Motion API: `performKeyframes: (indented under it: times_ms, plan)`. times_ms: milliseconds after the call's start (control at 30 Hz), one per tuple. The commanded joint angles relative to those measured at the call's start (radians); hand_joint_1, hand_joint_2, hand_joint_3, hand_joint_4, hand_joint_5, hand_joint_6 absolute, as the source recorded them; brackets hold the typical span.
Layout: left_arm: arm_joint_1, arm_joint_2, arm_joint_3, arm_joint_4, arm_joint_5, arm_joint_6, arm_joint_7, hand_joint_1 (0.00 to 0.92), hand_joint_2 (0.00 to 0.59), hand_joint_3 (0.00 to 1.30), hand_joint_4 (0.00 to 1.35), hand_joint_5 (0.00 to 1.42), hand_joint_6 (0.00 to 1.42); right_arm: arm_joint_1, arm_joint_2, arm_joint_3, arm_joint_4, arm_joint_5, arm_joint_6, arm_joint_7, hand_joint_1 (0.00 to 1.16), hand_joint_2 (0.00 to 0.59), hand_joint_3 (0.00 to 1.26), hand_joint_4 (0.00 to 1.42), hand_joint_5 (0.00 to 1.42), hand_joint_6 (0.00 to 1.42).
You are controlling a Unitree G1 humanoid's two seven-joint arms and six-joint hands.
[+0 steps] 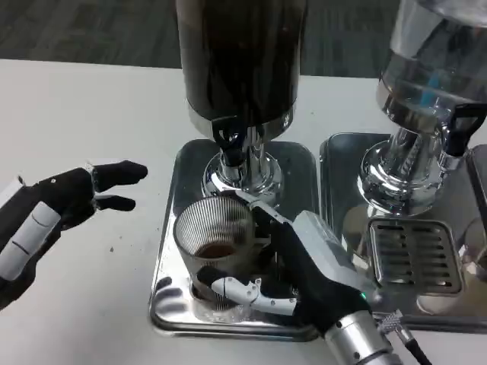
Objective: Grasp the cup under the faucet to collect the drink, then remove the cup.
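The right hand [304, 262] has its fingers [243, 290] wrapped around a ribbed clear cup [213, 239], gripping it from the side. The cup stands upright on the steel drip tray [171, 304], just below the black faucet [230, 138] of the dark drink dispenser [240, 61], with a little brown drink showing at its bottom. Over on the white counter [84, 114], the left hand [57, 205] hovers apart from the tray, its fingers [122, 173] spread and holding nothing. A second, clear dispenser [426, 84] stands to the right on its own tray with a slotted grate [415, 255]
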Motion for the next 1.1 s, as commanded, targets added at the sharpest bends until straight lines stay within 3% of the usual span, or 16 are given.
performKeyframes:
  times_ms: [33,367,1100]
  plan:
    - [0.011,0.009,0.005,-0.006,0.006,0.000,0.002,0.000,0.150,0.37,0.23,0.17,0.33,0.017,0.002,0.004,0.008,-0.010,-0.025,-0.044,0.55,0.221,0.22,0.32,0.48,0.72]
    - [0.018,0.008,0.004,-0.007,0.006,0.002,0.001,0.000,0.151,0.36,0.24,0.17,0.33,0.025,0.011,0.009,0.032,-0.019,-0.050,-0.107,0.56,0.220,0.26,0.40,0.56,0.81]
    - [0.017,0.003,0.002,-0.001,0.011,0.001,0.008,0.000,0.152,0.34,0.25,0.18,0.35,0.029,0.014,0.004,0.046,-0.011,-0.071,-0.143,0.58,0.231,0.35,0.51,0.65,0.89]
